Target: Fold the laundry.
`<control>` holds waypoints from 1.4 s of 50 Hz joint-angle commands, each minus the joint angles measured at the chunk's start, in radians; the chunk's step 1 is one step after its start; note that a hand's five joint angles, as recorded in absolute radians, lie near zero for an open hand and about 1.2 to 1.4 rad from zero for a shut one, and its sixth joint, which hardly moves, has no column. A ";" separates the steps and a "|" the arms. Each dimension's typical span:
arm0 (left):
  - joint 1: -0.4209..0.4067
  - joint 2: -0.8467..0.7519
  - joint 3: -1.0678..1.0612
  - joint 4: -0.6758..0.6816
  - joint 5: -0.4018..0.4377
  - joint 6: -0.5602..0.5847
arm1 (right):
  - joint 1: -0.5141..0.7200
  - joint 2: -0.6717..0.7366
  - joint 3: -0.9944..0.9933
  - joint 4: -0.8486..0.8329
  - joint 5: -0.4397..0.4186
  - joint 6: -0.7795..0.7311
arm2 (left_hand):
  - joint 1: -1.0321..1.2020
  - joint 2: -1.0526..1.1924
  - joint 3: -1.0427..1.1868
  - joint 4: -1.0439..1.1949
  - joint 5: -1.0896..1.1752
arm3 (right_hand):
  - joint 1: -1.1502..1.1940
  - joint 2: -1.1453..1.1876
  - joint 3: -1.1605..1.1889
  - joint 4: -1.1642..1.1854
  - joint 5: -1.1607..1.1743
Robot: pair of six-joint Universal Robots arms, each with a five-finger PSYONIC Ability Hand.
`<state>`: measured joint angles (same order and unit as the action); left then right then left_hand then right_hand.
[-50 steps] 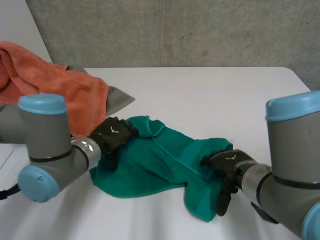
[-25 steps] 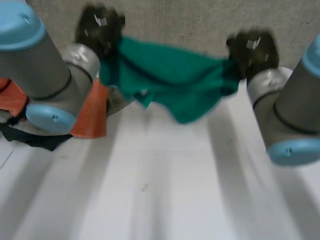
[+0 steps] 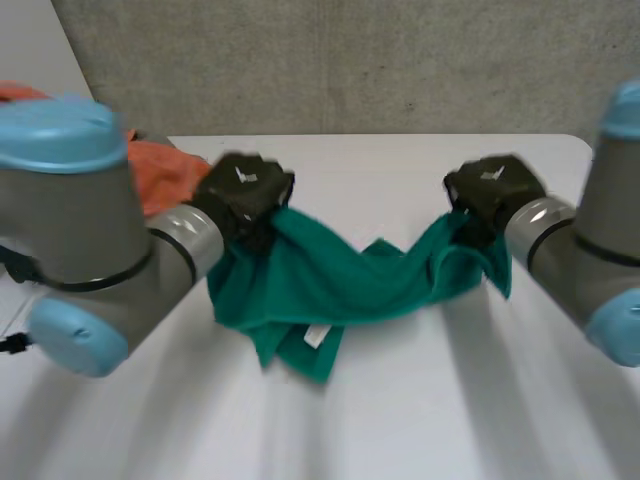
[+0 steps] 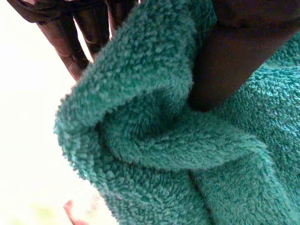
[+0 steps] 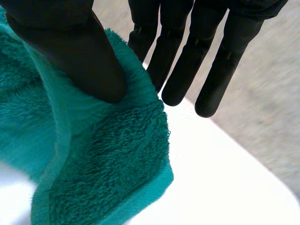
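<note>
The green terry towel [image 3: 340, 285] hangs across mid-frame, long axis left to right, sagging toward the white tabletop [image 3: 400, 420]. The left robot hand [image 3: 243, 195] pinches its left end, the right robot hand [image 3: 495, 190] its right end.

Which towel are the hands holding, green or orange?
The green towel, hanging between the left hand and right hand, each pinching one end. The orange towel lies apart, beyond the left arm.

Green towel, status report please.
Left hand shut on green towel, one end. Right hand shut on other end. Towel sags between them. Orange cloth lies apart, far left.
</note>
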<state>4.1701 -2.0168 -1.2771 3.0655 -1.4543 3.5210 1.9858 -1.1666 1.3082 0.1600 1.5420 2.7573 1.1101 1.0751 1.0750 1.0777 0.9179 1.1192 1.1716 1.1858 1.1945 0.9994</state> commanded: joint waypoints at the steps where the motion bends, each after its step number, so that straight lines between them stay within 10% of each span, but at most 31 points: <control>1: 0.008 -0.287 0.232 -0.112 -0.078 0.044 | 0.018 0.226 -0.099 -0.014 -0.004 -0.028 | 0.011 0.046 0.046 0.043 0.028 | 0.277 0.225 0.211 0.202 0.222; 5: 0.008 -0.369 0.355 -0.143 -0.123 0.055 | 0.019 0.300 -0.167 -0.023 0.052 -0.033 | -0.294 -0.259 -0.259 -0.262 -0.276 | 0.166 0.114 0.100 0.091 0.112; 7: 0.007 -0.379 0.401 -0.148 -0.127 0.052 | 0.019 0.315 -0.196 -0.042 0.113 -0.030 | -0.731 -0.696 -0.696 -0.698 -0.713 | -0.505 -0.557 -0.572 -0.580 -0.560; 9: 0.005 -0.360 0.417 -0.152 -0.121 0.050 | 0.019 0.309 -0.213 -0.069 0.179 -0.024 | -0.936 -0.901 -0.900 -0.903 -0.918 | -0.692 -0.744 -0.758 -0.767 -0.746; 15: 0.015 -0.215 0.322 -0.146 -0.126 0.024 | 0.012 0.213 -0.169 -0.070 0.222 0.005 | -0.936 -0.901 -0.900 -0.903 -0.918 | -0.792 -0.844 -0.859 -0.867 -0.847; 27: 0.159 0.124 -0.135 -0.100 -0.112 -0.016 | -0.028 0.077 -0.060 0.150 0.078 -0.064 | -0.936 -0.901 -0.900 -0.903 -0.918 | -0.783 -0.836 -0.850 -0.858 -0.838; 41: 0.331 0.017 -0.294 -0.148 0.100 -0.131 | -0.036 0.271 -0.179 0.038 -0.020 -0.010 | -0.894 -0.859 -0.859 -0.861 -0.876 | -0.724 -0.777 -0.791 -0.800 -0.779; 54: 0.292 -0.045 -0.215 -0.168 0.137 -0.264 | -0.035 0.441 -0.264 -0.115 -0.054 -0.237 | -0.832 -0.797 -0.797 -0.800 -0.814 | -0.507 -0.560 -0.574 -0.583 -0.562; 59: 0.249 -0.072 -0.179 -0.179 0.124 -0.289 | -0.030 0.455 -0.274 -0.152 -0.059 -0.272 | -0.803 -0.768 -0.768 -0.770 -0.785 | 0.277 0.224 0.210 0.201 0.222; 70: 0.157 -0.197 -0.050 -0.172 -0.030 -0.274 | -0.051 0.378 -0.221 -0.143 -0.060 -0.213 | -0.545 -0.510 -0.510 -0.513 -0.527 | 0.277 0.225 0.211 0.202 0.222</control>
<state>4.3756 -2.1432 -1.4012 2.8906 -1.3891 3.2331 1.9486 -0.7414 1.0543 0.0085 1.4793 2.5083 0.4072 0.3897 0.3913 0.3914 0.2166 1.1349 1.1750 1.1818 1.1910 0.9900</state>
